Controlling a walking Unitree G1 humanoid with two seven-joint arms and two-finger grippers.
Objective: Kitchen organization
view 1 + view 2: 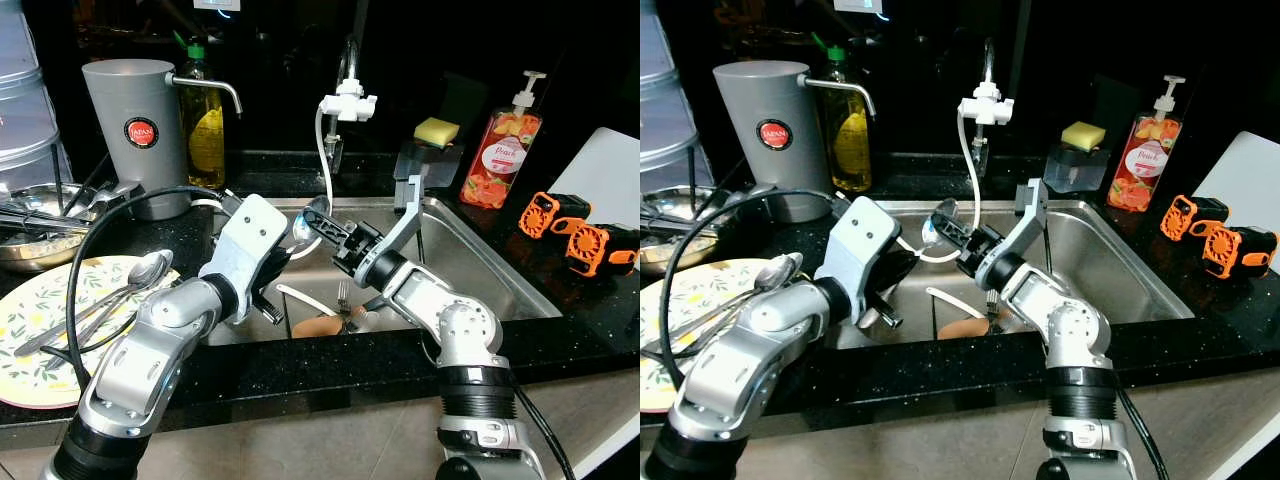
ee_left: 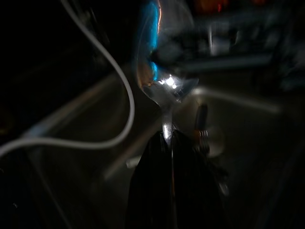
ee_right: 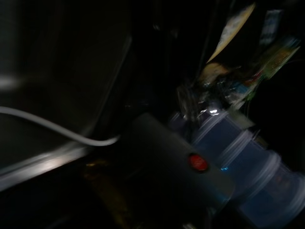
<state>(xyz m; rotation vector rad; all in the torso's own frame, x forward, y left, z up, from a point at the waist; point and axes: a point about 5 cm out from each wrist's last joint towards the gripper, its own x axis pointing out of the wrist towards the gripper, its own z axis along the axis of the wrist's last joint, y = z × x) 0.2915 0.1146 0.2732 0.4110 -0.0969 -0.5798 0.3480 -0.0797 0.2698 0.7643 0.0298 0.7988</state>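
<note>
My left gripper has its jaws clamped on a spoon mid-frame over the sink; right gripper's jaws, can't tell. I'd lift slowly, dodging the white hose.

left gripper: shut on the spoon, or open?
Shut on it. In the left wrist view the left gripper's black fingers pinch the spoon handle, bowl sticking out beyond the tips, above the sink.

Plate cut by edge; canister blurred.
</note>
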